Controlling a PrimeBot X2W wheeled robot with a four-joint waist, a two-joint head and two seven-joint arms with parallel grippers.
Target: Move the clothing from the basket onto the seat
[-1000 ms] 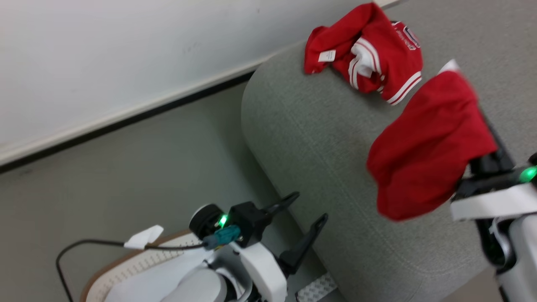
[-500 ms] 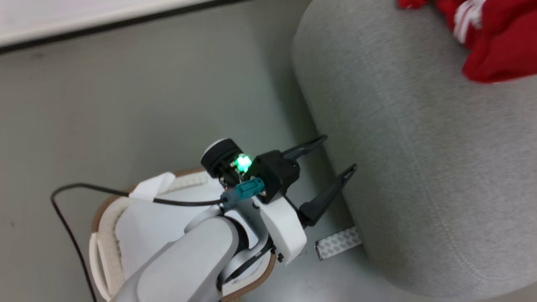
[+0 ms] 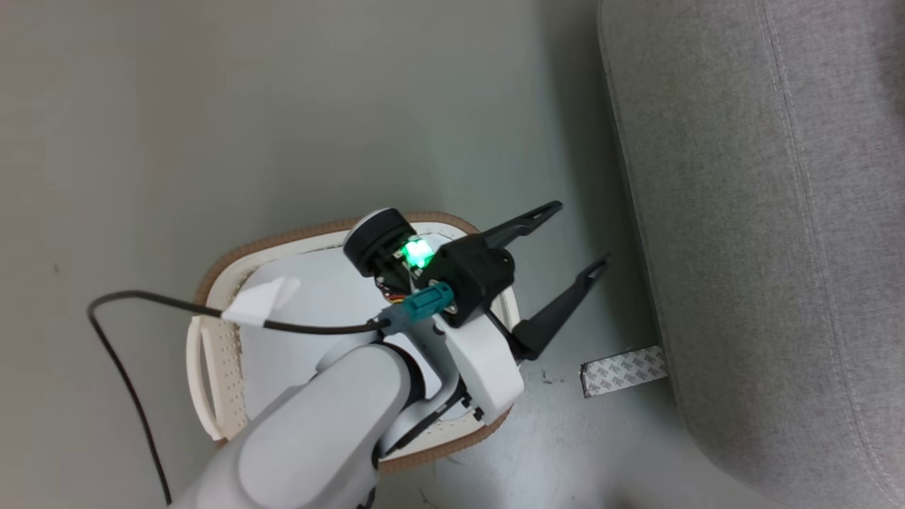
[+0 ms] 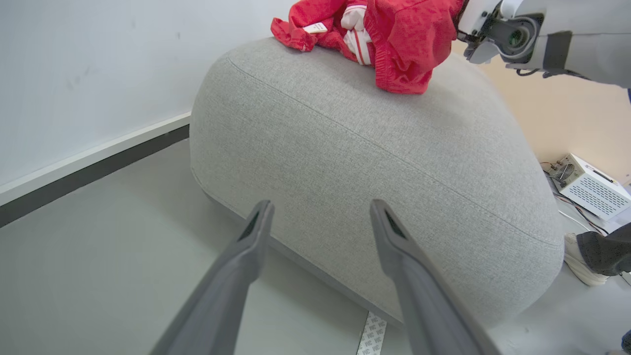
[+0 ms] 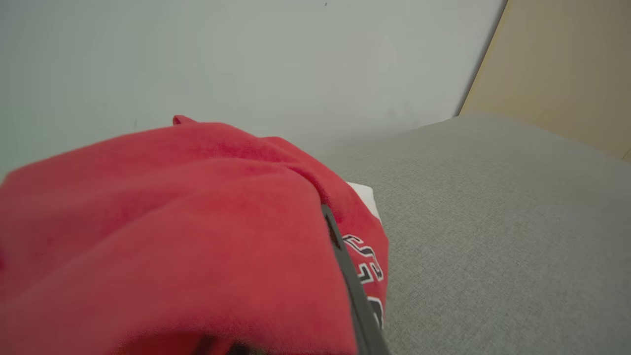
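- Pale grey floor (image 3: 212, 106), smooth and faintly glossy, with a few small dark specks
- A short strip of silvery patterned tape (image 3: 623, 370) lies flat on the floor; the left wrist view also shows it (image 4: 370, 335)
- White wall (image 4: 74, 74) with a white skirting board (image 4: 93, 155) and a dark band beneath it where it meets the floor
- A white box (image 4: 589, 190) with perforated vent panels stands on the floor, thin cables (image 4: 567, 204) trailing beside it
- A person's white shoe (image 4: 577, 261) near that box
- A beige panel (image 5: 567, 64) adjoins the pale wall

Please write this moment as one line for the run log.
left gripper: open, between basket and seat | right gripper: shut on clothing, over seat
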